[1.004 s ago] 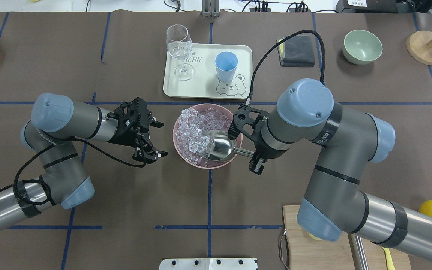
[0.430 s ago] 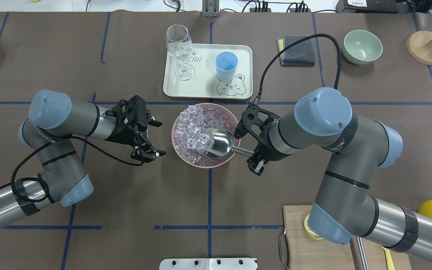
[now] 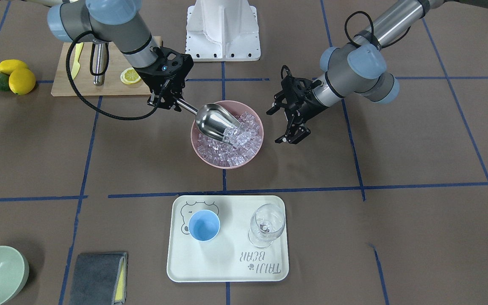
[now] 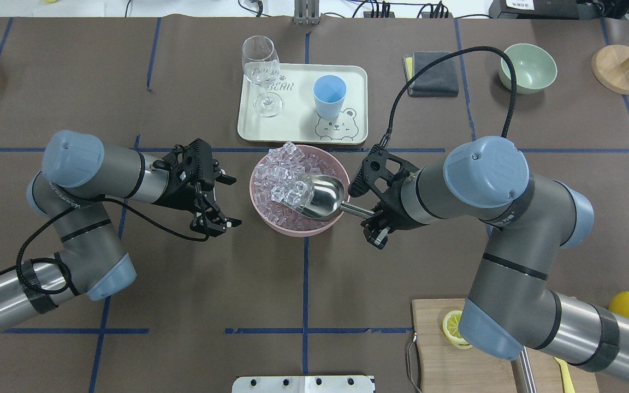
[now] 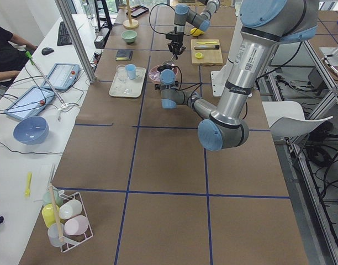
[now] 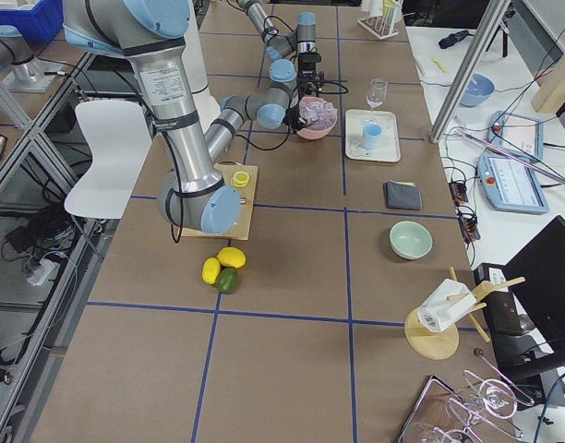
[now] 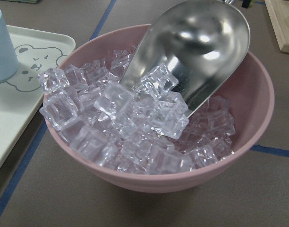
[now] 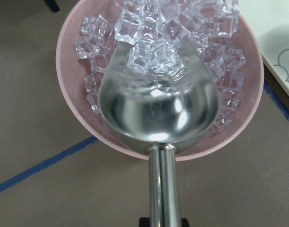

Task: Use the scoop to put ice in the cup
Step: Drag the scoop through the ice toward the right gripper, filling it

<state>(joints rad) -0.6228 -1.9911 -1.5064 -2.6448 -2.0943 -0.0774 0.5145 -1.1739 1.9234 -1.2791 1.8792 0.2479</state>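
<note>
Step in hand: loading the scoop, judged; no ice seen in the cup.
Ice (image 4: 279,183): heaped in the pink bowl (image 4: 292,230) at the middle of the bench, piled above the rim on the tray side.
Scoop (image 4: 322,197): mouth-down in the heap, handle running back over the bowl rim towards the right arm. A cluster of cubes sits at the mouth; the back of the trough is bare metal in the right wrist view. The tilt is judged to be for digging in, and must level before lifting or the cubes will slide off.
Right tool (image 4: 375,225): pressed onto the thin rod handle, well back from the trough, outside the bowl.
Left tool (image 4: 232,201): fingers spread, holding nothing, just beside the bowl on its far side from the scoop, apart from the rim. Judged to be standing by to steady the bowl.
Cup (image 4: 329,95): upright on the cream tray (image 4: 355,131), beyond the bowl, mouth open and interior apparently empty.
Wine glass (image 4: 261,71): on the same tray, beside the cup; a hazard during the pour.
</note>
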